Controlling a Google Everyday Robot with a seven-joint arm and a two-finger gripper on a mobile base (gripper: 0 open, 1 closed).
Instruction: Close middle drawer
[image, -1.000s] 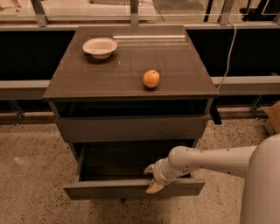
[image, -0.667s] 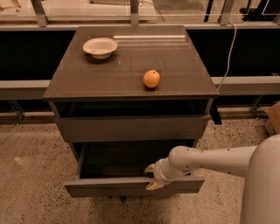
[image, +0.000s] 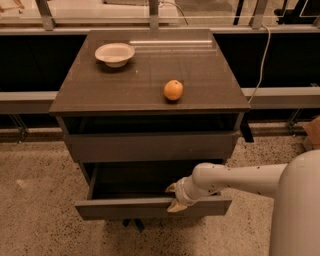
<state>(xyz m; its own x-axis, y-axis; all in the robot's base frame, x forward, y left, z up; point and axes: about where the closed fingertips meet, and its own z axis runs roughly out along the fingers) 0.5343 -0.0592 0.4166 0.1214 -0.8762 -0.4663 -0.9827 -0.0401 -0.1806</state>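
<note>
Camera view: the middle drawer (image: 125, 208) stands pulled out beneath the top drawer (image: 150, 146), and the gripper (image: 173, 197) sits at its front's upper edge, right of centre, tips spread apart. Up on the cabinet top (image: 210, 75), an orange (image: 173, 90) and a bowl (image: 115, 54) rest well apart

No legible text, labels, brands, numbers or signs anywhere; gripper (image: 173, 197) at middle drawer (image: 125, 208) front edge, right of centre
</note>
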